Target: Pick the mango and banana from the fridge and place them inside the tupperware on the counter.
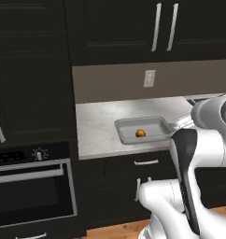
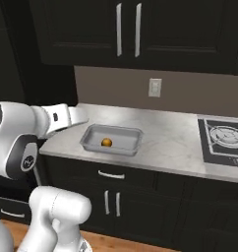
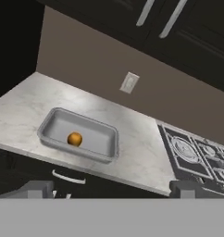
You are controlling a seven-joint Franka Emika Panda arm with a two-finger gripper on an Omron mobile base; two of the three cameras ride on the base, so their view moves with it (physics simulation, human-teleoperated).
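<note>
The white robot arm rises from the base and bends at a dark elbow, its forearm stretched level over the near left edge of the counter (image 2: 165, 142) in the right base view, pointing toward the tupperware (image 2: 91, 144). The claw (image 3: 111, 189) looks down at the scene from above and in front of the counter: its two grey fingertips (image 3: 37, 190) stand far apart at the bottom of the hand view, so the claw is spread wide and holds nothing. The shallow grey tupperware sits on the light marble counter, near its front edge, with its long side running along the counter. The mango (image 3: 74, 139), a small round orange fruit, lies inside the tupperware on its flat floor, toward the left half, apart from the walls. The mango is well ahead of the claw and below it, clear of both fingertips. A white wall outlet (image 3: 129, 83) is set in the brown backsplash behind the tupperware. A black stove top (image 3: 197, 155) with grey burners lies to the right on the counter, and a built-in oven (image 1: 33, 186) stands left of the counter in the left base view.
</note>
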